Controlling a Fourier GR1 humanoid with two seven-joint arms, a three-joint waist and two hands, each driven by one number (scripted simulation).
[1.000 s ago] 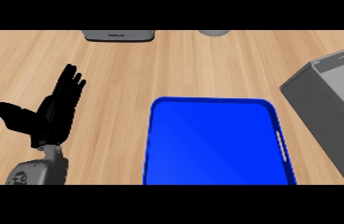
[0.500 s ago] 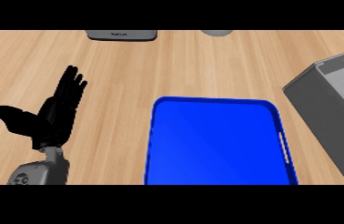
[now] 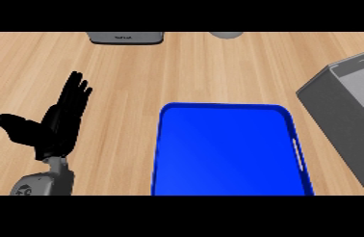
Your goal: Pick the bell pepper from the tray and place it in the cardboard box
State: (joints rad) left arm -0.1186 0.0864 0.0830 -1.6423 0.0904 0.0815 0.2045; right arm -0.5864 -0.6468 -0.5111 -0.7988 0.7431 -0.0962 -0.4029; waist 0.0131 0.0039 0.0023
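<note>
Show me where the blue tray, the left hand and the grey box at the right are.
blue tray (image 3: 229,107): head view, far rim.
left hand (image 3: 58,127): head view, palm.
grey box (image 3: 334,111): head view, left wall.

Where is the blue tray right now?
In the head view, the blue tray lies on the wooden counter, low and right of centre, between the open left hand and the grey box at the right edge.

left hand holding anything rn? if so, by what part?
Nothing. The left hand is open, fingers straight, resting over the counter left of the blue tray. No bell pepper shows, and the right hand is out of view.
</note>
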